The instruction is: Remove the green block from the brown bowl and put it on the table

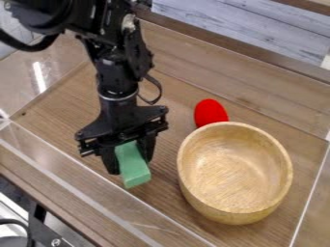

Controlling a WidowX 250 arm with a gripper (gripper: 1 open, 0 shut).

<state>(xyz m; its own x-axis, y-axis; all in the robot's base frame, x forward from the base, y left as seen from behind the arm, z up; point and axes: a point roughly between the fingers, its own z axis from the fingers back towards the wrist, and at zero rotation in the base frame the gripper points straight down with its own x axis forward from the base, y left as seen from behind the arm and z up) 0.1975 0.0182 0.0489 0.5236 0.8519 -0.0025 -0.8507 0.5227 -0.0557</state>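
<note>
The black metal tool grips the light green rectangular block upright, presumably for setting on the brown wood-grain desk.

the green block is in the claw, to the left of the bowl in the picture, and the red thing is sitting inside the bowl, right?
Not quite: the red object is outside the brown bowl, on the table just beyond its rim, as the camera view shows. The rest of your statement stands.
</note>
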